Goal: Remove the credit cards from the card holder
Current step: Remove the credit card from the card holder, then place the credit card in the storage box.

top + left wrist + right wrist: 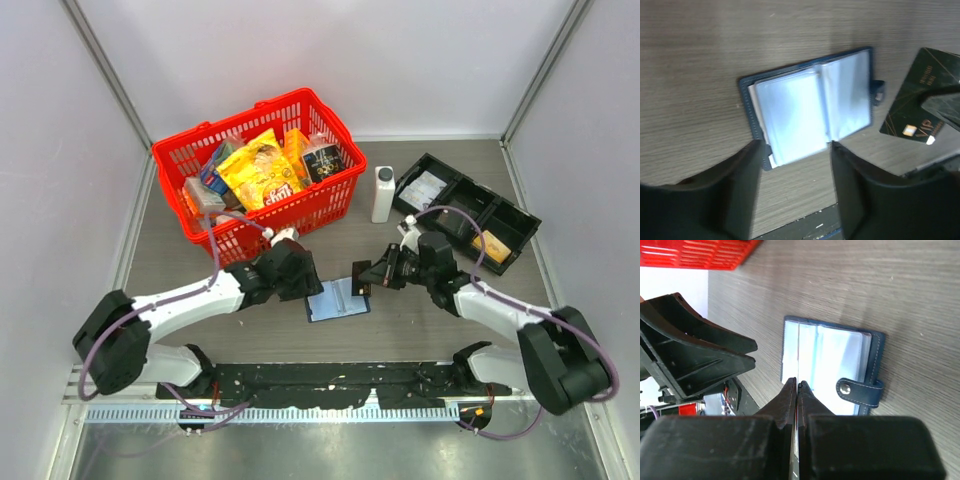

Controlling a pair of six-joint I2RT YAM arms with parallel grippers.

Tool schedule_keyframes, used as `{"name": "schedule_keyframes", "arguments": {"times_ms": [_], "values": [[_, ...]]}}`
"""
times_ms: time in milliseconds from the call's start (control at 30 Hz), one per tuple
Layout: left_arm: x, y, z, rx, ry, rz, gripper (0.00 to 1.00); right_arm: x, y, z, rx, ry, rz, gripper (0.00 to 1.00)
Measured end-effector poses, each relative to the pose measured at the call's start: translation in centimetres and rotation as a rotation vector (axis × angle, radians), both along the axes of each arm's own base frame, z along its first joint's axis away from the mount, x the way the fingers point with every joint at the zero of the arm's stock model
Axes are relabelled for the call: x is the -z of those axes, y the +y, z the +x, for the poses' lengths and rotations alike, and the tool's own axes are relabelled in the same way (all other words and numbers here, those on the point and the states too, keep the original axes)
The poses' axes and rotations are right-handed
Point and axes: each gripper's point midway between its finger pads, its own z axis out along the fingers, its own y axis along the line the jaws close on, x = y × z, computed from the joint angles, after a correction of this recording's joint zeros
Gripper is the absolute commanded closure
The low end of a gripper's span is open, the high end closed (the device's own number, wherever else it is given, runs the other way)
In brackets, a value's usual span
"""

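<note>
Currently pinching dark credit card (915,107) in right end effector (797,385) beside open card holder (810,105) on worktop (690,60), with left end effector (795,144) released over holder.

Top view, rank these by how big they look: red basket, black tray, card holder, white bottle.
1. red basket
2. black compartment tray
3. card holder, lying open
4. white bottle, though it stands upright and is seen from above, so its real size is unsure
</note>
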Motion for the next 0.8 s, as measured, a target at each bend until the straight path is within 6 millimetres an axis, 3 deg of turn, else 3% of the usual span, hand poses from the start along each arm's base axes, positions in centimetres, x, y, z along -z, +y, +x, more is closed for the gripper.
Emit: {"name": "schedule_keyframes", "arguments": {"times_ms": [100,267,467,700,800], "values": [[-2.8,-0.4,0.4,0.001,-0.067,-0.072,0.13,-2.3,-0.3,0.3,0.026,-0.072,0.02,0.99],[-7.9,-1.5,0.9,0.014,-0.215,-0.267,0.06,-7.2,-0.5,0.6,0.081,-0.214,0.119,0.99],[-12.2,-2.8,0.9,0.05,-0.363,-0.476,0.02,-11.8,-0.9,0.1,0.15,-0.321,0.289,0.98],[-16.4,-4.8,1.0,0.11,-0.486,-0.653,0.04,-14.8,-1.6,-0.6,0.211,-0.368,0.478,0.98],[-17.1,-6.0,0.9,0.143,-0.506,-0.695,0.06,-15.8,-1.9,-0.8,0.225,-0.384,0.542,0.98]]}}
